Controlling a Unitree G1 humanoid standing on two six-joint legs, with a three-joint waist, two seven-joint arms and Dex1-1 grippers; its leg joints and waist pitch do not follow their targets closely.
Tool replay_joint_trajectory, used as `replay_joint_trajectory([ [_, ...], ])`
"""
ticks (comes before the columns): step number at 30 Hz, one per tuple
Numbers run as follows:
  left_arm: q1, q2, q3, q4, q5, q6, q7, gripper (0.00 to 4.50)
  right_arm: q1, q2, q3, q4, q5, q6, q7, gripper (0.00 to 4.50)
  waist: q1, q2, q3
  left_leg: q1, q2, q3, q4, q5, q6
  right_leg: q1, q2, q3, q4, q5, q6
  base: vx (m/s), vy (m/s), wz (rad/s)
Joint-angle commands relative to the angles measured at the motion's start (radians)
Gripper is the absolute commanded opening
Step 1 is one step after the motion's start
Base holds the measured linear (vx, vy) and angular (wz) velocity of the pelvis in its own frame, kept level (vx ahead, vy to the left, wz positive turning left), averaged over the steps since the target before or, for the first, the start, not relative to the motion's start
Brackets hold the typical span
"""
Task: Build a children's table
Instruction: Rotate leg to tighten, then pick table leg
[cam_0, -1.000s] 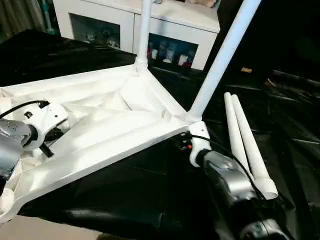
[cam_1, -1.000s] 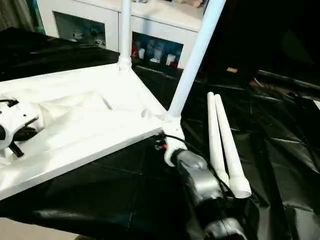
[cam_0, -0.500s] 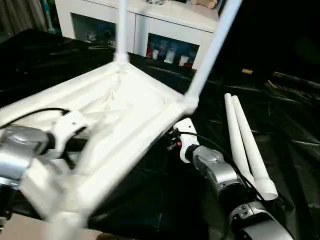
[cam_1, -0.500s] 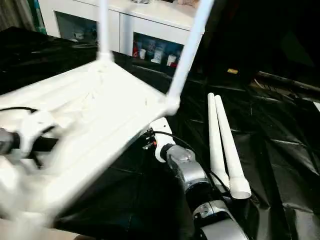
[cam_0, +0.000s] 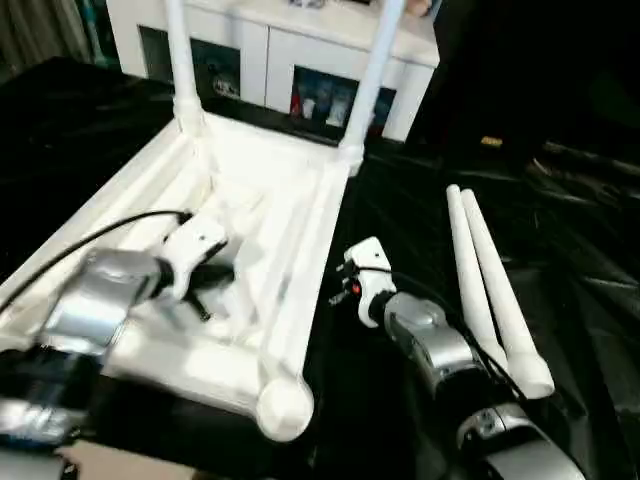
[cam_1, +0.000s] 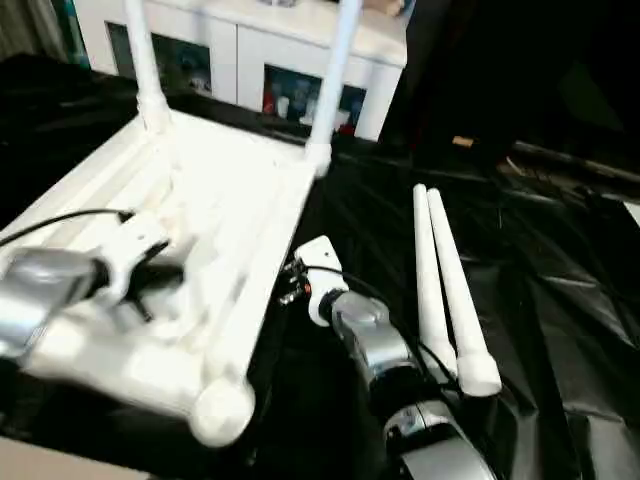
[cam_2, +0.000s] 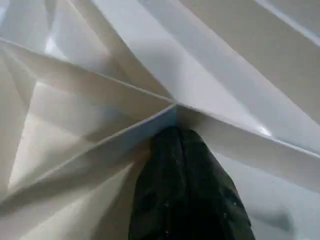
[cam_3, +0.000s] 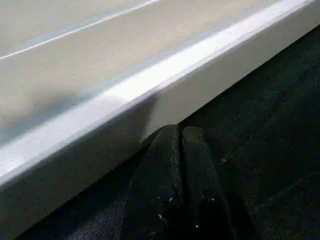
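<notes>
Plastic, hollow and light, the children's table (cam_0: 250, 215) is lying upside down on the black table (cam_0: 560, 230), two legs standing in its far sockets, two loose legs (cam_0: 495, 290) lying to my right. In the left wrist view my left gripper (cam_2: 177, 150) is pressing, fingers together, against a rib junction. In the right wrist view my right gripper (cam_3: 175, 145), also closed and empty, is sitting beside the rim. I judge the stiff rim the best hold; smooth legs may slip.
</notes>
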Motion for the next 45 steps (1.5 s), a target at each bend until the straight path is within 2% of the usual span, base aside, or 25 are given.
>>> replay_joint_trajectory([
  [1,-0.068,-0.056,0.009,-0.017,-0.029,-0.071,0.035,0.0,-0.004,-0.008,-0.004,-0.037,0.005,-0.02,0.009,0.06,0.0,0.038,-0.072,0.022,0.032,-0.005,-0.063,-0.103,-0.023,0.046,-0.076,0.045,-0.05,0.089,-0.214,0.0,0.0,0.0],
  [3,-0.085,-0.081,0.012,-0.001,-0.035,-0.082,0.054,0.0,-0.008,-0.026,-0.025,-0.053,0.015,-0.019,-0.001,0.06,0.004,0.039,-0.074,0.025,0.033,-0.003,-0.06,-0.093,-0.021,0.043,-0.076,0.043,-0.048,0.114,-0.219,0.0,0.0,0.0],
  [4,-0.092,-0.094,0.011,0.004,-0.036,-0.085,0.058,0.0,-0.005,-0.04,-0.037,-0.075,0.022,-0.016,0.006,0.06,0.002,0.037,-0.073,0.016,0.032,-0.005,-0.06,-0.079,-0.019,0.048,-0.075,0.042,-0.044,0.134,-0.221,0.0,0.0,0.0],
  [6,-0.101,-0.122,0.02,0.007,-0.051,-0.098,0.064,0.0,0.008,-0.071,-0.054,-0.138,0.032,-0.002,0.026,0.06,0.004,0.032,-0.073,0.014,0.03,-0.005,-0.057,-0.054,-0.01,0.052,-0.075,0.042,-0.043,0.169,-0.217,0.0,0.0,0.0],
  [10,-0.112,-0.148,0.037,0.009,-0.068,-0.113,0.079,0.0,0.038,-0.121,-0.064,-0.244,0.05,0.042,0.076,0.21,0.006,0.029,-0.069,0.013,0.032,-0.006,-0.059,-0.092,-0.002,0.054,-0.079,0.041,-0.05,0.117,-0.207,0.0,0.0,0.0],
  [11,-0.112,-0.16,0.069,-0.02,-0.105,-0.106,0.075,0.0,0.078,-0.164,-0.078,-0.353,0.09,0.118,0.125,0.21,0.001,0.03,-0.066,0.008,0.031,-0.008,-0.062,-0.105,-0.003,0.057,-0.077,0.042,-0.052,0.088,-0.2,0.0,0.0,0.0],
  [12,-0.108,-0.153,0.077,-0.046,-0.12,-0.097,0.061,0.2,0.1,-0.187,-0.083,-0.409,0.101,0.148,0.141,0.32,0.009,0.029,-0.07,0.016,0.036,-0.008,-0.057,-0.093,0.002,0.058,-0.08,0.043,-0.051,0.111,-0.197,0.0,0.0,0.0],
  [13,-0.102,-0.141,0.088,-0.079,-0.136,-0.072,0.045,0.32,0.126,-0.211,-0.086,-0.469,0.115,0.185,0.159,0.42,0.007,0.028,-0.071,0.013,0.035,-0.008,-0.056,-0.083,0.006,0.057,-0.079,0.043,-0.048,0.128,-0.201,0.0,0.0,0.0],
  [14,-0.093,-0.125,0.097,-0.113,-0.151,-0.046,0.024,0.41,0.151,-0.232,-0.087,-0.526,0.128,0.218,0.173,0.49,0.009,0.03,-0.069,0.014,0.032,-0.007,-0.057,-0.073,0.011,0.057,-0.075,0.041,-0.049,0.14,-0.202,0.0,0.0,0.0],
  [16,-0.072,-0.087,0.11,-0.179,-0.184,0.0,-0.024,0.52,0.196,-0.27,-0.091,-0.631,0.165,0.278,0.203,0.76,0.005,0.029,-0.065,0.012,0.031,-0.006,-0.06,-0.097,0.009,0.053,-0.074,0.04,-0.054,0.093,-0.201,0.0,0.0,0.0],
  [19,-0.03,-0.018,0.109,-0.272,-0.239,0.032,-0.126,0.77,0.252,-0.322,-0.093,-0.752,0.218,0.336,0.257,0.88,0.004,0.035,-0.06,0.015,0.037,-0.008,-0.065,-0.158,-0.001,0.047,-0.076,0.041,-0.06,-0.008,-0.196,0.0,0.0,0.0],
  [20,0.015,0.05,0.093,-0.35,-0.287,0.037,-0.228,0.82,0.289,-0.368,-0.085,-0.821,0.239,0.351,0.307,0.97,0.005,0.039,-0.057,0.018,0.035,-0.007,-0.066,-0.173,-0.003,0.042,-0.075,0.041,-0.066,-0.037,-0.193,0.0,0.0,0.0],
  [21,0.083,0.165,0.049,-0.455,-0.34,0.074,-0.362,0.86,0.341,-0.434,-0.071,-0.911,0.264,0.372,0.377,1.2,0.01,0.042,-0.055,0.016,0.041,-0.011,-0.07,-0.192,-0.012,0.048,-0.079,0.042,-0.064,-0.068,-0.18,0.0,0.0,0.0],
  [22,0.083,0.165,0.049,-0.455,-0.34,0.074,-0.362,0.97,0.341,-0.434,-0.071,-0.911,0.264,0.372,0.377,1.25,0.008,0.04,-0.055,0.017,0.041,-0.009,-0.07,-0.194,-0.01,0.045,-0.075,0.044,-0.064,-0.067,-0.177,0.0,0.0,0.0],
  [23,0.116,0.224,0.017,-0.5,-0.345,0.095,-0.411,0.97,0.366,-0.469,-0.063,-0.953,0.274,0.392,0.407,1.25,0.005,0.047,-0.05,0.021,0.038,-0.007,-0.073,-0.214,-0.01,0.037,-0.07,0.042,-0.07,-0.092,-0.177,0.0,0.0,0.0],
  [24,0.136,0.263,-0.011,-0.525,-0.335,0.105,-0.436,1.1,0.381,-0.491,-0.058,-0.976,0.278,0.406,0.425,1.27,0.007,0.048,-0.05,0.023,0.039,-0.006,-0.072,-0.22,-0.009,0.035,-0.07,0.043,-0.069,-0.098,-0.178,0.0,0.0,0.0],
  [26,0.167,0.32,-0.07,-0.55,-0.289,0.091,-0.465,1.19,0.399,-0.522,-0.047,-0.992,0.265,0.414,0.444,1.43,0.01,0.049,-0.041,0.023,0.04,-0.007,-0.078,-0.271,-0.016,0.029,-0.075,0.046,-0.081,-0.196,-0.163,0.0,0.0,0.0],
  [29,0.187,0.334,-0.114,-0.548,-0.243,0.072,-0.462,1.49,0.4,-0.535,-0.032,-0.996,0.23,0.421,0.425,1.7,0.014,0.056,-0.041,0.029,0.039,-0.01,-0.078,-0.322,-0.037,0.025,-0.082,0.047,-0.091,-0.304,-0.149,0.0,0.0,0.0],
  [31,0.187,0.309,-0.145,-0.517,-0.181,0.022,-0.414,1.64,0.389,-0.528,-0.026,-0.991,0.211,0.417,0.398,1.87,0.013,0.051,-0.04,0.025,0.041,-0.012,-0.08,-0.323,-0.045,0.026,-0.083,0.048,-0.094,-0.329,-0.136,0.0,0.0,0.0],
  [33,0.174,0.283,-0.167,-0.488,-0.138,-0.014,-0.359,1.79,0.383,-0.526,-0.021,-1.002,0.213,0.423,0.384,2.04,0.016,0.05,-0.045,0.026,0.04,-0.012,-0.077,-0.304,-0.047,0.027,-0.084,0.048,-0.092,-0.315,-0.13,0.0,0.0,0.0],
  [34,0.166,0.27,-0.178,-0.48,-0.125,-0.019,-0.331,1.89,0.384,-0.53,-0.014,-1.012,0.214,0.427,0.381,2.13,0.014,0.048,-0.045,0.021,0.04,-0.013,-0.077,-0.291,-0.044,0.031,-0.081,0.047,-0.09,-0.293,-0.131,0.0,0.0,0.0],
  [39,0.133,0.245,-0.247,-0.436,-0.042,-0.075,-0.274,2.32,0.402,-0.542,0.009,-1.021,0.18,0.415,0.378,2.55,0.018,0.052,-0.053,0.022,0.038,-0.012,-0.072,-0.252,-0.037,0.033,-0.078,0.046,-0.082,-0.205,-0.144,0.0,0.0,0.0],
  [41,0.132,0.244,-0.254,-0.426,-0.025,-0.089,-0.27,2.49,0.403,-0.542,0.011,-1.021,0.176,0.414,0.377,2.71,0.018,0.05,-0.054,0.02,0.036,-0.01,-0.071,-0.241,-0.034,0.034,-0.077,0.046,-0.08,-0.191,-0.141,0.0,0.0,0.0],
  [42,0.13,0.24,-0.256,-0.417,-0.015,-0.102,-0.267,2.58,0.404,-0.542,0.012,-1.022,0.171,0.412,0.373,2.82,0.02,0.056,-0.057,0.021,0.036,-0.011,-0.069,-0.223,-0.034,0.035,-0.077,0.046,-0.077,-0.166,-0.144,0.0,0.0,0.0],
  [45,0.113,0.203,-0.245,-0.396,-0.013,-0.134,-0.239,2.78,0.406,-0.543,0.008,-1.03,0.172,0.413,0.356,2.99,0.022,0.056,-0.057,0.022,0.036,-0.009,-0.068,-0.221,-0.035,0.035,-0.076,0.045,-0.076,-0.141,-0.154,0.0,0.0,0.0],
])
